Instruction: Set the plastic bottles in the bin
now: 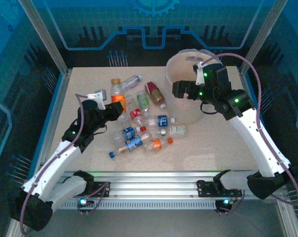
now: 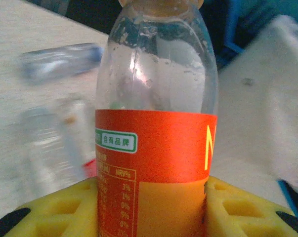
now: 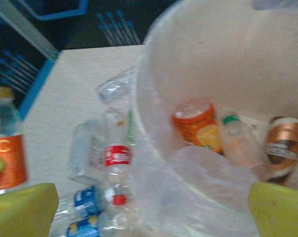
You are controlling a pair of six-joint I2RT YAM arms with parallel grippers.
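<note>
My left gripper is shut on a clear bottle with an orange label, whose body sits squeezed between the yellow pads. The same bottle stands at the back left of the pile and shows at the left edge of the right wrist view. Several more plastic bottles lie scattered mid-table. My right gripper hangs open over the bin, nothing between its pads. Inside the bin lie an orange bottle, a green-capped one and a brown one.
A red-labelled bottle and blue-labelled ones lie just left of the bin's wall. Frame posts and blue panels close in the table's back and sides. Bare tabletop lies in front of the bin.
</note>
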